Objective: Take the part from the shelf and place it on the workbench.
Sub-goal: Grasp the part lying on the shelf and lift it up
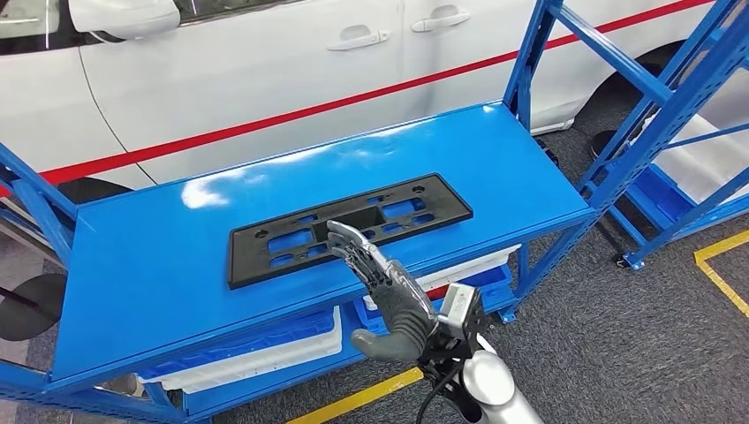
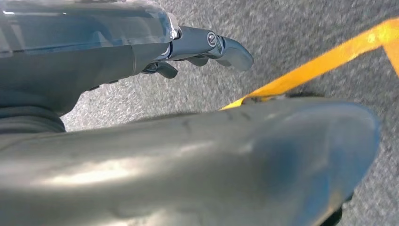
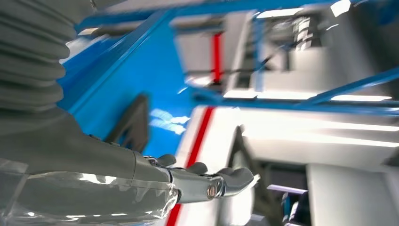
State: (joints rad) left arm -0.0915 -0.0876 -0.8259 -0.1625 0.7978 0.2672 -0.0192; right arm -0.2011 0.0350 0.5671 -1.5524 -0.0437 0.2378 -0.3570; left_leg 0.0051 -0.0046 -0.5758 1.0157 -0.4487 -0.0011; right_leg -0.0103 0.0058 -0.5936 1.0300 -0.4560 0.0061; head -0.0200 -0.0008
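A flat black plastic part with several cut-outs lies on the top of the blue shelf. My right hand reaches in from below with its fingers stretched out straight over the part's near edge, holding nothing. In the right wrist view the right hand is spread flat, with the black part blurred beyond it. In the left wrist view my left hand hangs over grey carpet and holds nothing.
A white car with a red stripe stands just behind the shelf. White bins sit on the lower level. More blue racking stands to the right. Yellow floor tape runs along the grey carpet.
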